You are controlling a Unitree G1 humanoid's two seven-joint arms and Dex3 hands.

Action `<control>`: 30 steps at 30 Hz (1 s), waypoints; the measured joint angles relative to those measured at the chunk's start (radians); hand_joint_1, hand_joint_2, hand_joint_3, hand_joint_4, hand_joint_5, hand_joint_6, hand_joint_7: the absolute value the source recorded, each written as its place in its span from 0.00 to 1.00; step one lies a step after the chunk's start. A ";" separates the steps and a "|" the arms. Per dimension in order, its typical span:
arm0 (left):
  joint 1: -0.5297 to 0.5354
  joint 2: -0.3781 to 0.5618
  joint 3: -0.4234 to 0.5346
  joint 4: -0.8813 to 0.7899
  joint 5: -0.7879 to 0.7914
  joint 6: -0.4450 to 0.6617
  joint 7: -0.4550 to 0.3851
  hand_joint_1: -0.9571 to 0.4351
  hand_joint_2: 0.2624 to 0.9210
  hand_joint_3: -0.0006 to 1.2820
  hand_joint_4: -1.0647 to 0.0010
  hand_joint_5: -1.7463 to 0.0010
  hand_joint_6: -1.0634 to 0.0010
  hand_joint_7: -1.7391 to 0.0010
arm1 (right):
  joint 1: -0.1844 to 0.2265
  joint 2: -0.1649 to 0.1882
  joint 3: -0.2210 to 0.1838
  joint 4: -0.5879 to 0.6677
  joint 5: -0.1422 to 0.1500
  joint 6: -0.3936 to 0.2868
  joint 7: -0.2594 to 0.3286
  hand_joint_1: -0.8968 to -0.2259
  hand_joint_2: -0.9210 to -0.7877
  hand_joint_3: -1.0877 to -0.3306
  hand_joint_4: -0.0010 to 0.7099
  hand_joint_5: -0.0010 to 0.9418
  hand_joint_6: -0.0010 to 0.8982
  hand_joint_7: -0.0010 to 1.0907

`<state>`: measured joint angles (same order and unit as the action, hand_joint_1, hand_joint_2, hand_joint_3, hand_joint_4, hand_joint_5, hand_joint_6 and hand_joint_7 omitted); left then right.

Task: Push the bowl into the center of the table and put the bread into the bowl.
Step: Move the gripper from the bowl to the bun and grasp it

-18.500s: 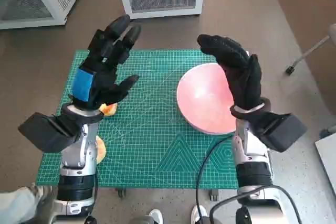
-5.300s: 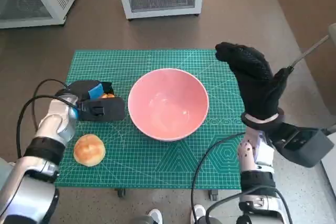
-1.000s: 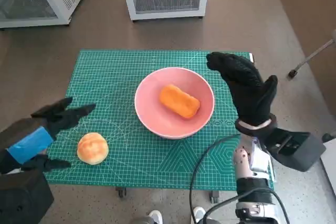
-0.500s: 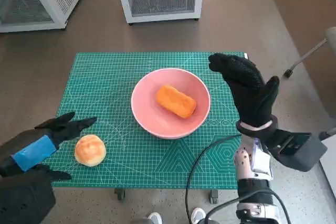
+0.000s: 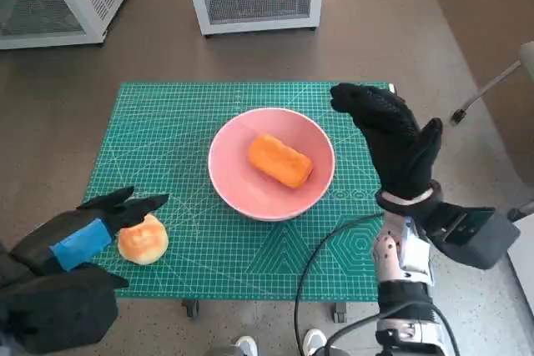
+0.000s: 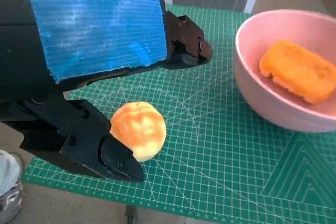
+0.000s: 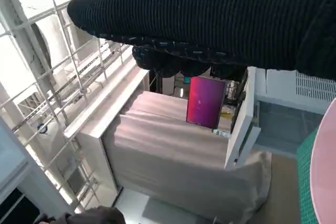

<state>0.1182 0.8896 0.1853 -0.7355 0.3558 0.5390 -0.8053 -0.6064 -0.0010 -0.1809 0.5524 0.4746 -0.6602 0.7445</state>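
Reaching left hand [image 5: 92,227] beside round bread [image 5: 143,238]

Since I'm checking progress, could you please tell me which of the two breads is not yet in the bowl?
The round bun lies on the green mat, beside the left hand's fingers; the oblong orange bread already lies in the pink bowl.

I see the table [image 5: 192,122] under a green cutting mat [image 5: 167,147], carrying a pink bowl [image 5: 242,198] and a round bun [image 5: 143,241].
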 measured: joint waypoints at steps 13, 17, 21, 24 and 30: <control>-0.059 -0.024 -0.150 0.121 0.099 -0.055 0.118 0.63 0.74 0.00 0.89 1.00 0.74 0.99 | -0.002 -0.011 -0.012 -0.001 0.006 0.017 0.015 0.42 0.00 0.58 0.30 0.00 0.38 0.01; -0.074 -0.035 -0.189 0.164 0.131 -0.080 0.152 0.62 0.74 0.00 0.88 1.00 0.73 0.99 | -0.002 -0.020 -0.012 -0.005 0.011 0.022 0.017 0.42 0.00 0.58 0.30 0.00 0.38 0.01; -0.088 -0.046 -0.226 0.215 0.173 -0.103 0.189 0.62 0.74 0.00 0.88 1.00 0.72 0.99 | -0.002 -0.026 -0.013 -0.009 0.012 0.024 0.017 0.42 0.00 0.58 0.30 0.00 0.37 0.01; -0.098 -0.057 -0.249 0.249 0.202 -0.113 0.211 0.62 0.75 0.00 0.87 1.00 0.72 0.99 | -0.002 -0.028 -0.013 -0.011 0.012 0.025 0.017 0.42 0.00 0.58 0.30 0.00 0.38 0.01; -0.114 -0.080 -0.290 0.310 0.255 -0.113 0.230 0.67 0.76 0.00 0.87 1.00 0.70 0.99 | -0.001 -0.030 -0.012 -0.017 0.012 0.031 0.016 0.42 0.00 0.58 0.30 0.00 0.38 0.01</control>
<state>0.0045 0.8099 -0.1043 -0.4252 0.6105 0.4256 -0.5749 -0.6079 -0.0311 -0.1925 0.5352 0.4865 -0.6289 0.7609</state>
